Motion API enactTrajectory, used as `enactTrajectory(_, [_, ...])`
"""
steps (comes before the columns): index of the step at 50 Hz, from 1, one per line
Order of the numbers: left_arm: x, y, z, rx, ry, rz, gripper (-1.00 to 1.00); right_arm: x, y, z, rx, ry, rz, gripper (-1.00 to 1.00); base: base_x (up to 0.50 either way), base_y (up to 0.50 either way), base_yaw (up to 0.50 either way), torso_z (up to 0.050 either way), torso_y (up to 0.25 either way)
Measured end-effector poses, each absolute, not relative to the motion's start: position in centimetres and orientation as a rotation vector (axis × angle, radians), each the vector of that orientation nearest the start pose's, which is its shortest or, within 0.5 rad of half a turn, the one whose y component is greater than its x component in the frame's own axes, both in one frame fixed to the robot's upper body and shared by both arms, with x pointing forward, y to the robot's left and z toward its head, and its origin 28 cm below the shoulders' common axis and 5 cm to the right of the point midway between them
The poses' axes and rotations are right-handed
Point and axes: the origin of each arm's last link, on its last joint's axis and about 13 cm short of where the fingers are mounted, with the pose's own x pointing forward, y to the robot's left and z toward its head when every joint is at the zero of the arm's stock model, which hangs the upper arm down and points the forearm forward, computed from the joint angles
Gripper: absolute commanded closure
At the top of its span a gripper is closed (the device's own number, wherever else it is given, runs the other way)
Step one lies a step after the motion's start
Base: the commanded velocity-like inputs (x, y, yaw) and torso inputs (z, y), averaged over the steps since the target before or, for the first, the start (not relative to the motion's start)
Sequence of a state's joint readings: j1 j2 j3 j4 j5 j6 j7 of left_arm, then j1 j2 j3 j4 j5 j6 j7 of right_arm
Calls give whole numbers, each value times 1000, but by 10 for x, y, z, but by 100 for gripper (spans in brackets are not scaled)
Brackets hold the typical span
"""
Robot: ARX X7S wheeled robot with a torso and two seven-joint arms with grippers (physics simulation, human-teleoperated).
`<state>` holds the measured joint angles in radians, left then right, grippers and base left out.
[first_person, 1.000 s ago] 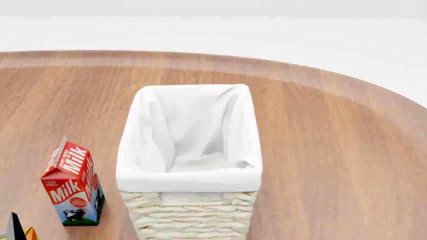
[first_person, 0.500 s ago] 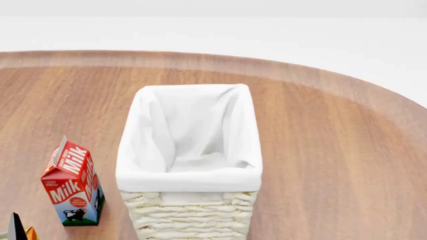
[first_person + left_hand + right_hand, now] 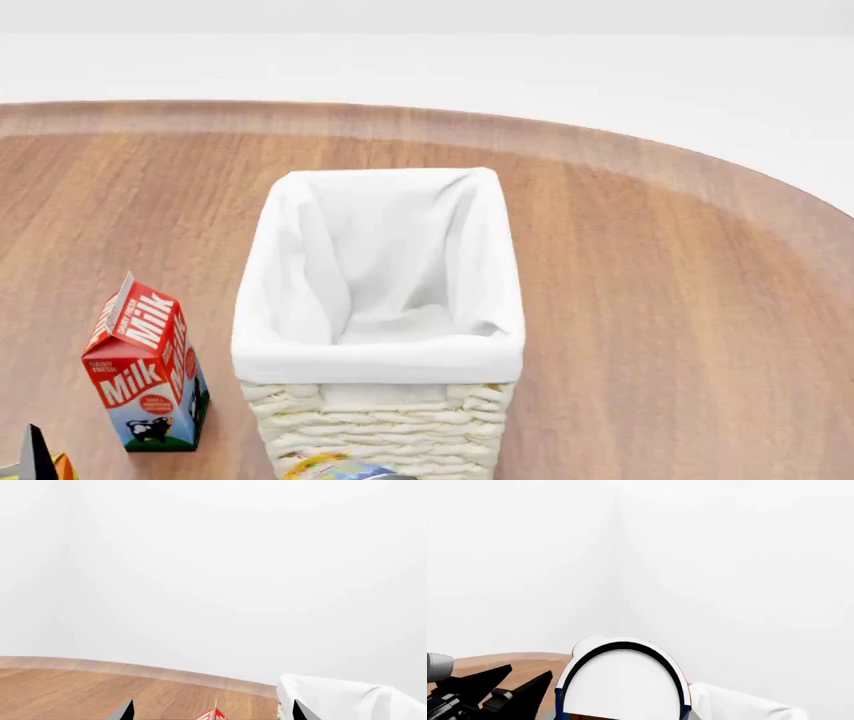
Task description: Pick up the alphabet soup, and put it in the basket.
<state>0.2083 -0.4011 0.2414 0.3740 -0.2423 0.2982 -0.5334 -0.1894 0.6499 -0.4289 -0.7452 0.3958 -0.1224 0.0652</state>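
Observation:
The alphabet soup can [image 3: 620, 685] fills the space at my right gripper in the right wrist view. It shows a white face with a dark rim, and it hides the jaws. Its colourful top [image 3: 334, 468] peeks over the bottom edge of the head view, just in front of the basket [image 3: 380, 350]. The basket is pale wicker with a white lining and stands mid-table with nothing inside. My left gripper [image 3: 211, 711] is open, and only its two fingertips [image 3: 127, 711] show. One tip [image 3: 32, 450] also shows at the bottom left of the head view.
A red and white milk carton [image 3: 144, 365] stands left of the basket, and its peak [image 3: 213, 714] shows between my left fingertips. An orange object [image 3: 60, 466] sits at the bottom left corner. The round wooden table [image 3: 667, 300] ends in a curved far edge.
The soup can's top has risen into the bottom of the head view in front of the basket. The left fingertip has shifted slightly. Basket and milk carton have not moved.

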Motion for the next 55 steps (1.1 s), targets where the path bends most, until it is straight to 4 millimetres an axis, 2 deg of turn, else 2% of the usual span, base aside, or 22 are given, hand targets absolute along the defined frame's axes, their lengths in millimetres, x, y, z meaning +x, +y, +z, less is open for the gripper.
enactTrajectory(25, [160,225,69,-75,-357,165,-100,177,-105,157,-66,-355,409,100,0,0,0,0,0])
enactTrajectory(35, [161,225,68,-74,-355,163,-100,195,-99,172,-132,-323,363,100,0,0,0,0,1])
enactTrajectory(55, [161,225,68,-72,-354,159,-100,251,-85,206,-182,-206,331,100,0,0,0,1,1])
